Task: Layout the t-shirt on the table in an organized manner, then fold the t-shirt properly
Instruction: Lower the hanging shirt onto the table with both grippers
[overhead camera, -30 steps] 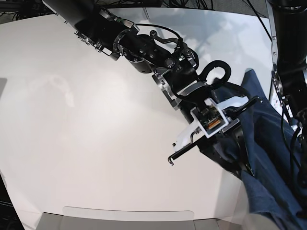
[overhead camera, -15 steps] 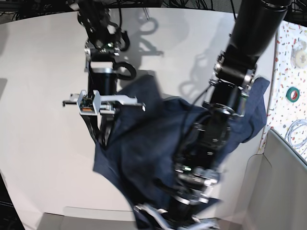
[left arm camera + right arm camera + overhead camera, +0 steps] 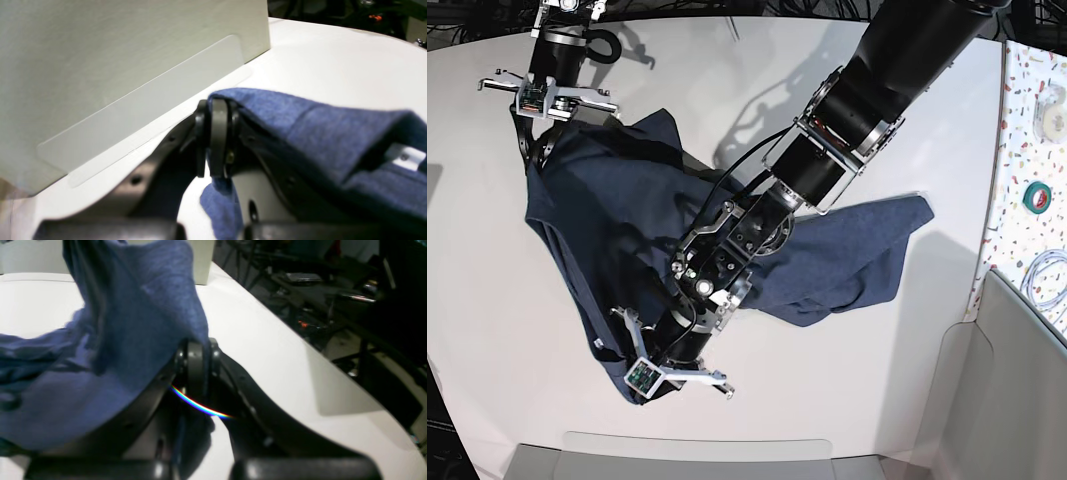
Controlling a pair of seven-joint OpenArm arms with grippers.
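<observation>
Now both end effectors pinch the t-shirt (image 3: 597, 220) above the table (image 3: 847, 380).

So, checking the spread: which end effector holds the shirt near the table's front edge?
The left end effector, pinching the dark navy-blue cloth t-shirt; the right is farther back.

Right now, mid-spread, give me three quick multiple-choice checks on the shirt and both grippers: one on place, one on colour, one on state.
1. Where does the right gripper hold the t-shirt in the base view?
A. top left
B. bottom right
C. dead centre

2. What colour is the t-shirt?
A. red
B. navy blue
C. white

3. What state is the left gripper in?
A. wide open, empty
B. out of every view
C. shut on the t-shirt

Answers: 1 A, its arm ends at the cloth's upper left corner. 2 B, heathered blue cloth against the white table. 3 C, the left wrist view shows cloth pinched between closed jaws.
</observation>
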